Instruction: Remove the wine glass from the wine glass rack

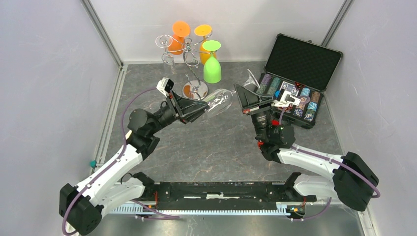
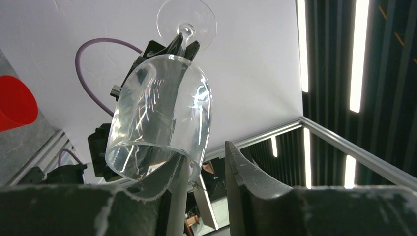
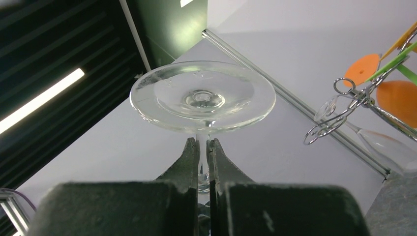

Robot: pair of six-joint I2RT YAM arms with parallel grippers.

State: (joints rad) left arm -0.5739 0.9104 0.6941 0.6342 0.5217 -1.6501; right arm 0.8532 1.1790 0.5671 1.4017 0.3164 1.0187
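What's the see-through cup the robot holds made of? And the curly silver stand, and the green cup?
Wine glass: looks like glass, glossy and see-through with bright glints; clear plastic is possible. Wine glass rack: shiny metal, mirror-like silver. Green glass: probably plastic, solid colour, not see-through.

Clear wine glass (image 2: 162,118) just ahead of left gripper (image 2: 202,156), jaws apart, bowl rim overlapping one finger. Farther ahead right gripper (image 2: 181,43) clamps its stem, foot beyond.
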